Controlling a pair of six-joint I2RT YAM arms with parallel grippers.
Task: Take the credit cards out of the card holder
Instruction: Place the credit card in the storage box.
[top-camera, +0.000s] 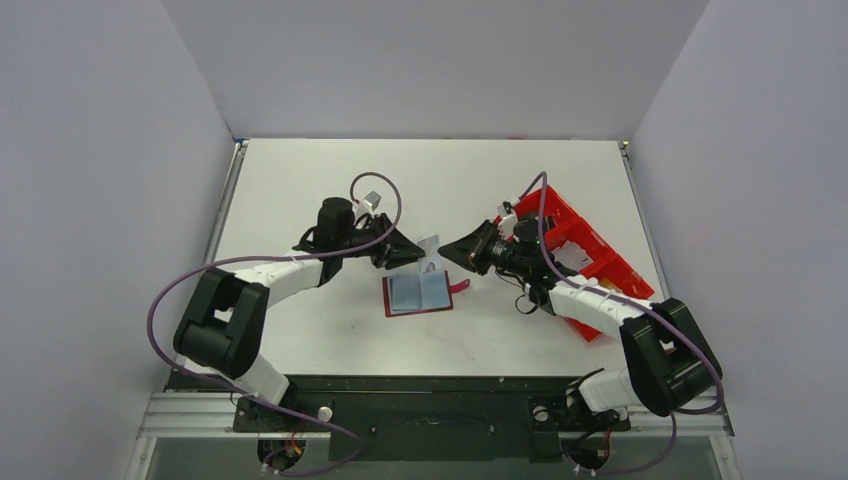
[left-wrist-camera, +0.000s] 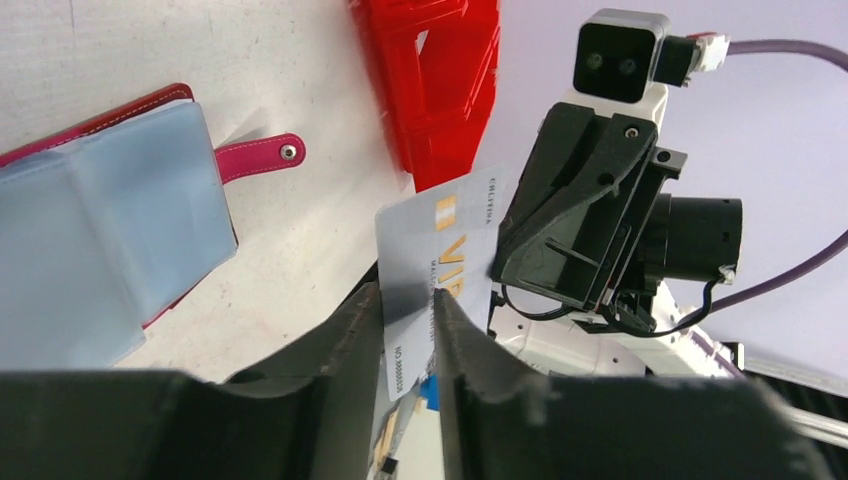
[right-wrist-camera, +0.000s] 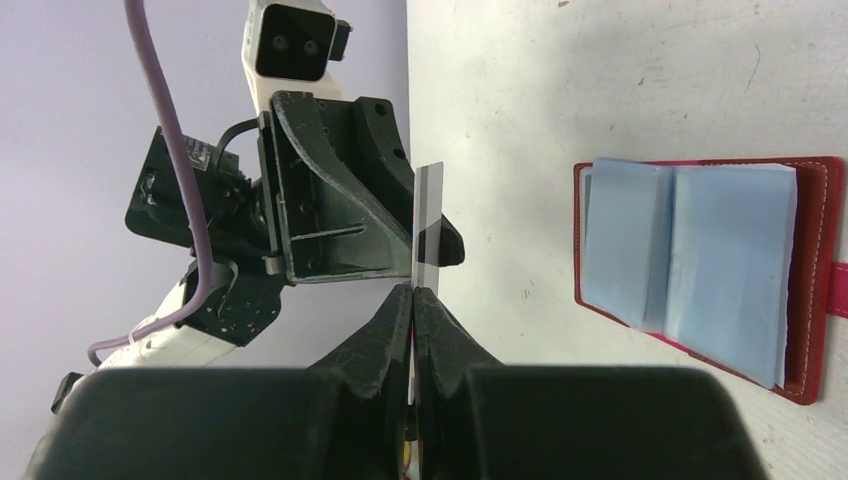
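- The left tool (left-wrist-camera: 407, 298) is partly open at a pale credit card (left-wrist-camera: 440, 240) held on edge. The right tool (right-wrist-camera: 413, 296) meets it tip to tip, pinched almost shut on the same card's opposite end.
- The card holder (right-wrist-camera: 700, 270) lies spread open on the near side of both tool tips, apart from them. Its blue-tinted sleeves face up and its pink snap strap (left-wrist-camera: 258, 158) points toward the right tool's side.
- A red compartment tray (top-camera: 575, 245) sits behind the right tool, alongside its wrist and forearm.
- Each tool stands squarely in the other's way forward.
- The surface (top-camera: 300, 180) is white and matte, closed in by pale grey walls (top-camera: 420, 60) on three sides.
- Bare surface stretches beyond both tips toward the far wall, and outward behind the left tool.
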